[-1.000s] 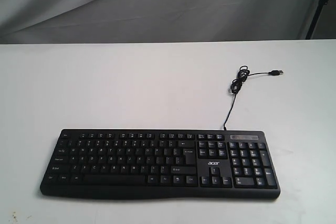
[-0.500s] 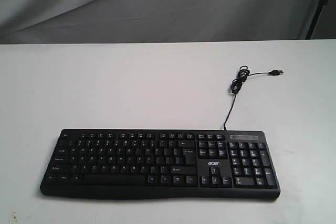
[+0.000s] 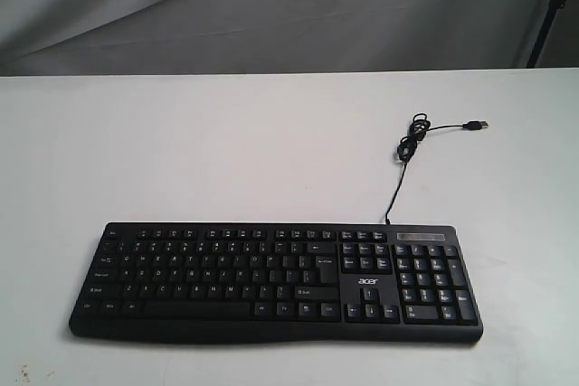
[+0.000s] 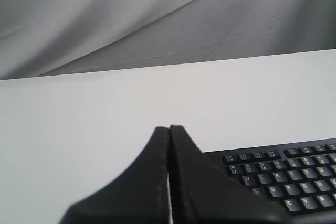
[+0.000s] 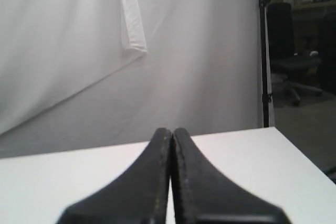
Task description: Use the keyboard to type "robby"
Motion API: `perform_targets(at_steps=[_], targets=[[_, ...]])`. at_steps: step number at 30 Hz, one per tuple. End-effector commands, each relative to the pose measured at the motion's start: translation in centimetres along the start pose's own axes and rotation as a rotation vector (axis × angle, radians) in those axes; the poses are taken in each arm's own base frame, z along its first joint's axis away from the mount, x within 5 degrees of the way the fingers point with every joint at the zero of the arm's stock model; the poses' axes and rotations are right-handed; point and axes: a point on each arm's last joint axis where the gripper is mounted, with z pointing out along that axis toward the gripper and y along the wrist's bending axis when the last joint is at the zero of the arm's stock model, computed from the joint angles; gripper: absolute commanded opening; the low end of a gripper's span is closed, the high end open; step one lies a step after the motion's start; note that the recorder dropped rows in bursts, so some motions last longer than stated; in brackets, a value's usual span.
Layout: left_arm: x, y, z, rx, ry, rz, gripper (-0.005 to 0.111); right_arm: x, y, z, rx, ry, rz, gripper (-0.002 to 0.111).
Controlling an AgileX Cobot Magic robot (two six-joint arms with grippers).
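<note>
Centrally on counter (image 3: pixel 181 151), keyboard (image 3: pixel 271 282) at six o'clock, cable (image 3: pixel 412 137) toward one o'clock, left gripper (image 4: pixel 169 129), right gripper (image 5: pixel 172 130), jaws pressed together.

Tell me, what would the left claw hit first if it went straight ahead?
Probably the bare table, beside the keyboard; the shut left claw looks aimed clear of the keys. Depth is unclear, so it might reach the grey cloth instead.

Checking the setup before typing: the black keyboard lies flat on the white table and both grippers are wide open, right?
Not quite. The left gripper and the right gripper are both shut, jaws pressed together, as the two wrist views show. The keyboard does lie flat on the white table.
</note>
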Motion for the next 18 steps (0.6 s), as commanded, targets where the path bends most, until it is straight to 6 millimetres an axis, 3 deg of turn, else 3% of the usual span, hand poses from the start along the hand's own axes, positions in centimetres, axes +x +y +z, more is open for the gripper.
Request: perform_targets(at_steps=[1,8,18], targets=[[0.08,-0.03,0.01,0.005,-0.005,0.003,0.0,1.21,-0.06,-0.08,0.004,0.11,-0.03,0.0],[0.08,-0.03,0.01,0.005,-0.005,0.003,0.0,2.12,-0.05,-0.25,-0.005,0.217,-0.092,0.0],[0.08,-0.03,0.01,0.005,-0.005,0.003,0.0,2.06,0.04,-0.24,-0.006,0.212,0.066,0.0]])
